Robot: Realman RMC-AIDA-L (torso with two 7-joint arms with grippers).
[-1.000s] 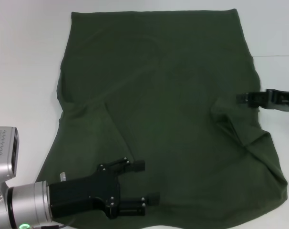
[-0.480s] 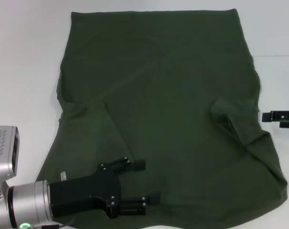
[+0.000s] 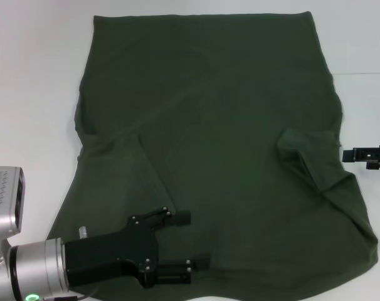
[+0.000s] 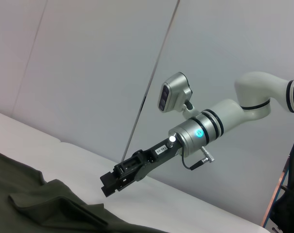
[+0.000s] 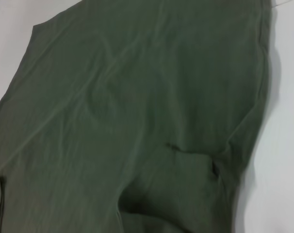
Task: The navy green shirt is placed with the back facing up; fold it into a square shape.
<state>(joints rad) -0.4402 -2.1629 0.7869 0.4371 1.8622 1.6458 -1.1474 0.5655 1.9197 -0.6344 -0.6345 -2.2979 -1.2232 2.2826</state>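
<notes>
Large, plain dark olive-green short-sleeved T-shirt of soft matte fabric (image 3: pixel 209 138) spread flat across the white bench (image 3: pixel 33 75), straight hem at the far side, covering most of the surface. Both sleeves turned inward over the body: the left one lying as a long slanted flap along the left edge, the right one bunched into a small raised fold near the right edge. Gentle creases running diagonally across the upper middle of the cloth. Near right corner of the fabric drooping toward the front edge of the bench.

Black left gripper (image 3: pixel 196 238) on its silver wrist low at the near left, hovering over the near edge of the shirt, pointing right; jaws spread wide apart, nothing between them.

Black right gripper (image 3: pixel 347 155) at the far right edge of the head view, off the cloth, just beside the shirt's right edge and the bunched sleeve, over bare bench. Same gripper seen farther off in the left wrist view (image 4: pixel 110 184), held above the bench close to the rumpled fabric edge, white-and-silver arm stretching away behind it. Whether its jaws stand apart or together: cannot tell.
</notes>
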